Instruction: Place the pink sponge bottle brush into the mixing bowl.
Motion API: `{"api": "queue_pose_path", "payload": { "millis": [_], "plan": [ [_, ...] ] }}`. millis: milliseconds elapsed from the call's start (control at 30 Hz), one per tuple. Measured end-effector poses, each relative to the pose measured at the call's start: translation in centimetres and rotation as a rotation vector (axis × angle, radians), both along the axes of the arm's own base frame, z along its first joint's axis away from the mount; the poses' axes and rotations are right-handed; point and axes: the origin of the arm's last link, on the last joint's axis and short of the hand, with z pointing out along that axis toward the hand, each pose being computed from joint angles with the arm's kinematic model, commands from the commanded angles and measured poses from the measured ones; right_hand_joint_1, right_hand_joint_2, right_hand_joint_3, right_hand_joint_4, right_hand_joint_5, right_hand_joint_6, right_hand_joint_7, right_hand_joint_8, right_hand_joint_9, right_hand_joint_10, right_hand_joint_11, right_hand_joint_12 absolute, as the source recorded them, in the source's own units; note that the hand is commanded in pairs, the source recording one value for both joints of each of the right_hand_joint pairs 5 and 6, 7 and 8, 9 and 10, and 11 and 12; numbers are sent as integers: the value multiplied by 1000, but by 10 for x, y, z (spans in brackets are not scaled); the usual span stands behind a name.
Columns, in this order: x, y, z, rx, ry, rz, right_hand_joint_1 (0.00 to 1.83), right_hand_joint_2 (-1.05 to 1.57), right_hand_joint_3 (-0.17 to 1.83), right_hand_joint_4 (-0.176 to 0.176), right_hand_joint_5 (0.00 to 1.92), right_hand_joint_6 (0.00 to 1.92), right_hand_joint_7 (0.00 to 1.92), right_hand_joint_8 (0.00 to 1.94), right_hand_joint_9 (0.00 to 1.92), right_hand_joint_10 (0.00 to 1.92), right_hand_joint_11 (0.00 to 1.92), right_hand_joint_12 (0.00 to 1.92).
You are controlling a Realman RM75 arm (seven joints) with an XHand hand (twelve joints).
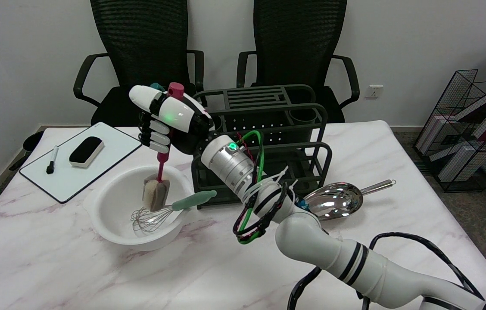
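White marble-look tabletop [45,267], white wall, two black office chairs [139,56] behind. We see the right hand [167,122] at about 11 o'clock of the frame centre, fingers wrapped around the pink handle of the bottle brush [159,181], clamped on it near the top end. Brush hangs roughly upright, sponge head down, so it can drop straight in. Sponge head sits inside the rim of the white mixing bowl [105,224], toward its 12 o'clock side; whether it touches the bowl floor we cannot tell. A whisk [161,213] with a green handle already lies in the bowl, handle resting over the rim at 3 o'clock, wires just beside the sponge. We judge the task close to done: release is what's left, and the whisk may nudge the brush as it falls. Dark green rack [269,129] stands at the bowl's 2 o'clock, metal scoop [338,200] at 3 o'clock past the arm. Whiteboard [109,140] with eraser [86,150] and marker [52,160] at the bowl's 10 o'clock.
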Motion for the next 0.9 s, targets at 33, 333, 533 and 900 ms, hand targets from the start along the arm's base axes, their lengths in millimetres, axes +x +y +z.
{"api": "queue_pose_path", "payload": {
  "millis": [33, 333, 533, 900],
  "plan": [
    [0, 0, -1, 1, -1, -1, 890, 1571, 772, 0, 1920, 1920, 1920, 1920, 1920, 1920, 1920, 1920],
    [-5, 1, -9, 20, -24, -25, 892, 1571, 785, 0, 1920, 1920, 1920, 1920, 1920, 1920, 1920, 1920],
    [-14, 6, -13, 30, -42, -58, 898, 1571, 672, 0, 1920, 1920, 1920, 1920, 1920, 1920, 1920, 1920],
    [-27, 13, -14, 28, -8, -68, 859, 1571, 653, 0, 1920, 1920, 1920, 1920, 1920, 1920, 1878, 1878]
  ]
}}
